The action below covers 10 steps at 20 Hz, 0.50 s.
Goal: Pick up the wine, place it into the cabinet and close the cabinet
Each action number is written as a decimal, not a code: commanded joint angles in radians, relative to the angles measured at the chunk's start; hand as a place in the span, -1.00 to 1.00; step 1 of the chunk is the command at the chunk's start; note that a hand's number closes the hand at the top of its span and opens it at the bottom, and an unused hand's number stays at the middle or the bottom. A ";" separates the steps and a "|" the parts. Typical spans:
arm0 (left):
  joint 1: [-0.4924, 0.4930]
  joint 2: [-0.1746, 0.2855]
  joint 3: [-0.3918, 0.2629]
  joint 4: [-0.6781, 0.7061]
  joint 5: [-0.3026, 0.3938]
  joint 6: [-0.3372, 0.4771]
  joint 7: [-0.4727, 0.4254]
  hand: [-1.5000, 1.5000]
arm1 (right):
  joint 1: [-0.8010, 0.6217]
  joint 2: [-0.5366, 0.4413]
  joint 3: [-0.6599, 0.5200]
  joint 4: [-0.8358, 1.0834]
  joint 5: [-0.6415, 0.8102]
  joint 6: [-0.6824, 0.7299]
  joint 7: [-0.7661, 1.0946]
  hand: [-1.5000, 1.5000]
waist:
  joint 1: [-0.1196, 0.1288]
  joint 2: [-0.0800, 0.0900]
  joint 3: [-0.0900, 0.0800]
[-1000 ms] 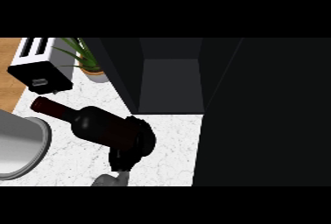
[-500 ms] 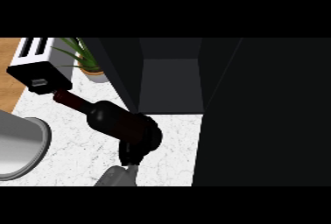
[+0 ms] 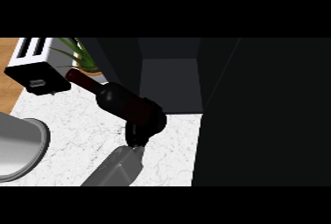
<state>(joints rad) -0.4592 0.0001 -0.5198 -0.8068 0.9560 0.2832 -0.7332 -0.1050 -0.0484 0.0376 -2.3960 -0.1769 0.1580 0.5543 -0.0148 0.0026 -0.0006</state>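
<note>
View from above the counter. One forearm enters from the lower edge, left of centre, and ends in the left hand. No second hand is in sight.

The hand's fingers are curled round the base end of the one wine bottle, hiding that end. The bottle is dark and lies tilted. Its neck points up and to the left, and its cap ends just beside the toaster. In this view its body crosses the left edge of the cabinet.

One cabinet stands open, its inside dark grey. One broad dark panel fills the right side; whether it is the door cannot be told.

Also on the counter are:
- one toaster, with two slots on top, at upper left;
- one plant, behind the bottle's neck;
- one grey basin, cut off by the left edge.
</note>
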 commanded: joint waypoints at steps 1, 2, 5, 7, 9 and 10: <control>-0.097 0.000 -0.021 0.078 0.072 0.036 -0.039 1.00 | 0.100 0.024 0.030 -0.051 -0.006 0.020 -0.046 -1.00 | -0.006 0.000 0.000; -0.100 0.000 -0.020 0.075 0.084 0.006 -0.014 1.00 | 0.023 -0.027 -0.066 -0.011 -0.093 0.031 -0.012 -1.00 | -0.001 0.000 0.000; -0.160 0.000 -0.035 0.120 0.146 0.038 -0.021 1.00 | -0.042 -0.009 -0.015 -0.021 -0.048 -0.025 0.058 -1.00 | -0.004 0.001 0.000; -0.228 0.000 0.046 0.181 0.125 0.004 0.045 1.00 | 0.028 0.014 0.051 -0.070 0.023 -0.023 0.037 -1.00 | -0.004 0.000 0.000; -0.211 0.000 0.017 0.214 0.165 -0.013 -0.004 1.00 | 0.023 0.010 0.007 0.000 -0.028 0.002 -0.020 -1.00 | -0.005 0.001 0.000; -0.246 0.000 0.074 0.182 0.140 0.024 0.049 1.00 | 0.055 0.012 -0.006 0.038 -0.016 0.026 -0.079 -1.00 | 0.002 0.000 0.001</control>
<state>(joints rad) -0.6434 -0.0003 -0.5002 -0.6453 1.0757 0.2920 -0.7217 -0.0917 -0.0446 0.0378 -2.3895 -0.1914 0.1594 0.5405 -0.0173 0.0037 -0.0011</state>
